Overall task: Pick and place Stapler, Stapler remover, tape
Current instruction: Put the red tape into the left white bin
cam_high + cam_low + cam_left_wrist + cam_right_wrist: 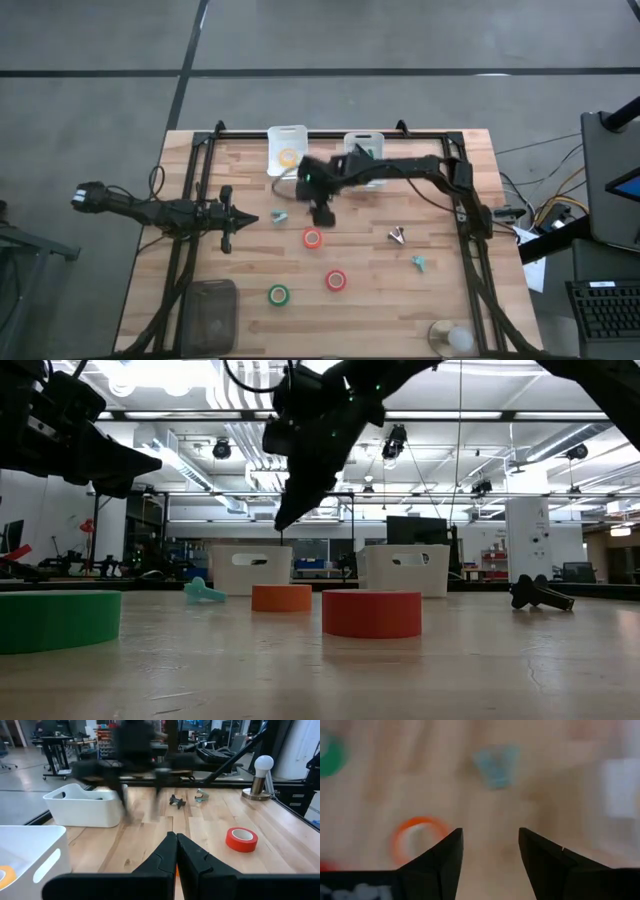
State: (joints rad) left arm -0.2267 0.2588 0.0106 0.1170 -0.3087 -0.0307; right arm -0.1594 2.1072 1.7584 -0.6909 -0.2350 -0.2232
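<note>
My right gripper (321,214) hangs open above the table, its fingertips (490,845) over bare wood between the orange-red tape roll (417,842) and a teal claw-shaped staple remover (495,765). It touches nothing. The orange-red roll (313,238), the red roll (335,281) and the green roll (278,295) lie flat on the wood. The yellow roll (289,157) lies in the left white bin. A dark shape (362,152) in the right white bin, half under my right arm, may be the stapler. My left gripper (245,218) waits shut at the table's left.
A grey staple remover (397,235) and a second teal one (419,263) lie toward the right. Two white bins (287,135) (377,140) stand at the far edge. A dark box (210,310) sits near-left and a white bulb lamp (450,338) near-right. A black frame rims the table.
</note>
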